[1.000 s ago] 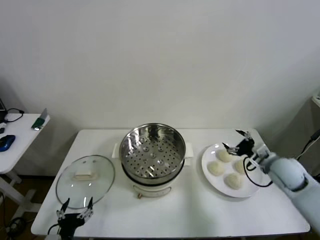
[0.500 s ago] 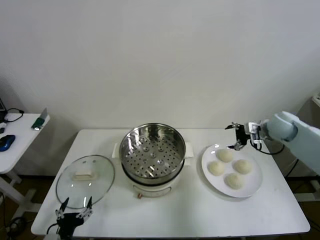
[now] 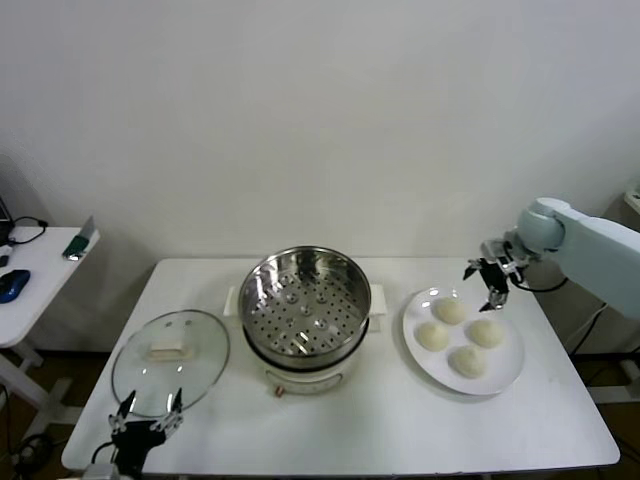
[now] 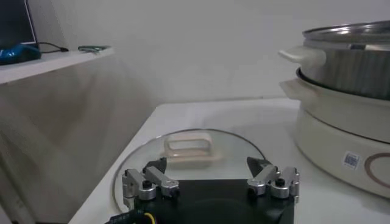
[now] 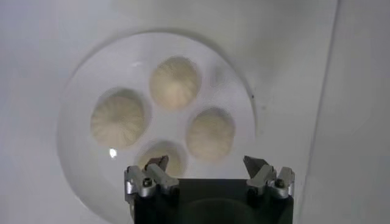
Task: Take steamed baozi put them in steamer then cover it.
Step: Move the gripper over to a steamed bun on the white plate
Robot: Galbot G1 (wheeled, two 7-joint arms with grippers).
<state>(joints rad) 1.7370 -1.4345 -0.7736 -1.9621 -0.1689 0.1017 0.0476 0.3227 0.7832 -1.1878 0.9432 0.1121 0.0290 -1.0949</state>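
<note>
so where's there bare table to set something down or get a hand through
Bare table: the front strip before the steamer and plate, the back left corner behind the lid, and the far right edge past the plate. The steamer-to-plate gap is narrow. Crowded: the plate with four buns under the right gripper, and the lid by the left gripper.

A plain white wall (image 3: 320, 110) rises behind the white bench (image 3: 400, 420), while a second white side table (image 3: 35, 280) at the far left carries a blue object (image 3: 12, 284), a dark cable (image 3: 25, 230) and a small green item (image 3: 80, 240).
</note>
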